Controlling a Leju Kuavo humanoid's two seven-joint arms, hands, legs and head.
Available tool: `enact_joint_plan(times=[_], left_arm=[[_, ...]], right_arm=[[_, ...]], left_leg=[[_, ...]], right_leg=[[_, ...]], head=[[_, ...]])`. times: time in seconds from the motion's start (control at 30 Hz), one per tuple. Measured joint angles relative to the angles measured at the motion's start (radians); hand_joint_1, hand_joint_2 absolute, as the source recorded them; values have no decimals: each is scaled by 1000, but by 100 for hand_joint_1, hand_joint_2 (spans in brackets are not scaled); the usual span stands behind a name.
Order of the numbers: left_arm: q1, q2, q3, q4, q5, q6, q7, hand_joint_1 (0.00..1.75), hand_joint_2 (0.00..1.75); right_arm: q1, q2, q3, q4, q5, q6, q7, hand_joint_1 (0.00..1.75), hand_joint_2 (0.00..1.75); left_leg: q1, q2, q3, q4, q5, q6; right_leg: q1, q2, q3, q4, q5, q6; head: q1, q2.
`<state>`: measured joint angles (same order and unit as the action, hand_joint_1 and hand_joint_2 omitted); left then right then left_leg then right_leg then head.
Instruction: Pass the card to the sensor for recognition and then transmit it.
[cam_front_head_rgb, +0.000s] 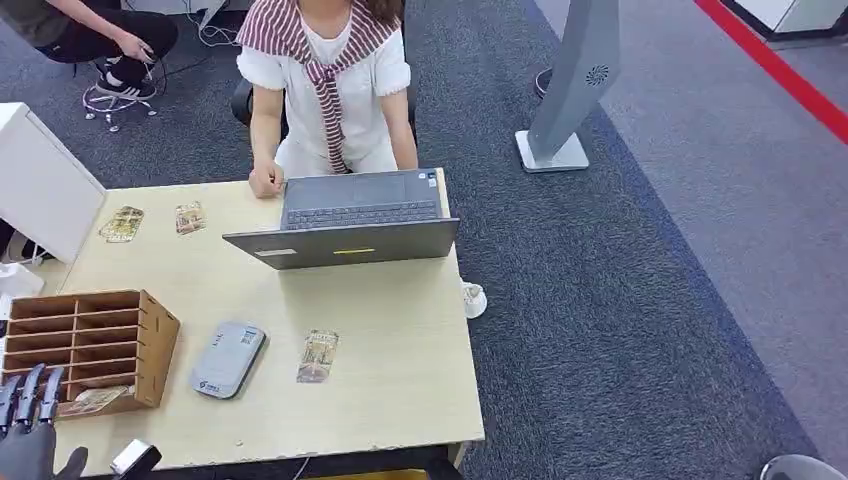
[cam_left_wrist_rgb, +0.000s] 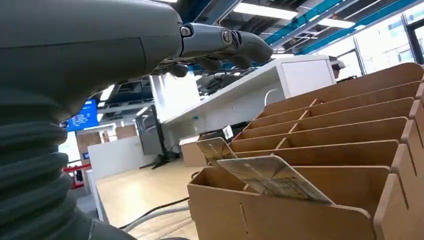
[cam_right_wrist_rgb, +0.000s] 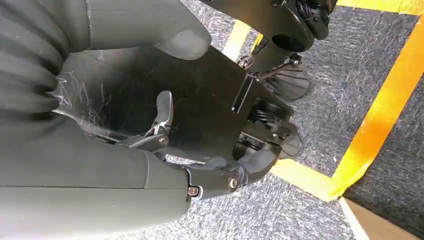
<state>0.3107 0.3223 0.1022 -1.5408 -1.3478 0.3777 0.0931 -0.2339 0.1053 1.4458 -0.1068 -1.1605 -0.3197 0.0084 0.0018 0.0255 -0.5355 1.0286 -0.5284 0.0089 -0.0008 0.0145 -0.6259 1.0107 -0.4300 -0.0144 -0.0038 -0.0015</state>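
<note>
While my left hand (cam_front_head_rgb: 30, 425) hovers at the near corner of the desk (cam_front_head_rgb: 400, 350), fingers spread and holding nothing, a card (cam_front_head_rgb: 318, 356) printed in tan and gold lies flat on the wood well off to that hand's right, face up. Just beside the card, on the side nearer my left hand, sits the grey sensor pad (cam_front_head_rgb: 228, 359), card and pad close but apart. Between the pad and my fingers (cam_front_head_rgb: 28, 388) stands a wooden sorting rack (cam_front_head_rgb: 90, 345) of open slots; another card (cam_front_head_rgb: 92, 400) rests in its lowest compartment, directly ahead of my fingertips, and my wrist camera shows this card (cam_left_wrist_rgb: 272, 177) leaning tilted out of the slot with a further card (cam_left_wrist_rgb: 216, 149) behind it. Two more cards (cam_front_head_rgb: 122, 223) (cam_front_head_rgb: 190, 217) lie far beyond my hand at the desk's other edge, near a person (cam_front_head_rgb: 330, 85) seated at an open laptop (cam_front_head_rgb: 350, 225). My right hand (cam_right_wrist_rgb: 220, 170) hangs low over grey carpet, fingers curled in, grasping nothing.
</note>
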Motion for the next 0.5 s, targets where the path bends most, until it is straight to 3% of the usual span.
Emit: enact_joint_plan(times=[0.33,0.5], left_arm=[[-19,-11,8,18,-12,31,-35,0,175],[-60,-19,13,26,-22,11,-48,0,175]], right_arm=[[0,0,0,0,12,3,0,0,175],[0,0,1,0,16,7,0,0,175]], left_leg=[[0,0,0,0,0,0],[0,0,0,0,0,0]], right_leg=[[0,0,0,0,0,0],[0,0,0,0,0,0]], head=[[0,0],[0,0]])
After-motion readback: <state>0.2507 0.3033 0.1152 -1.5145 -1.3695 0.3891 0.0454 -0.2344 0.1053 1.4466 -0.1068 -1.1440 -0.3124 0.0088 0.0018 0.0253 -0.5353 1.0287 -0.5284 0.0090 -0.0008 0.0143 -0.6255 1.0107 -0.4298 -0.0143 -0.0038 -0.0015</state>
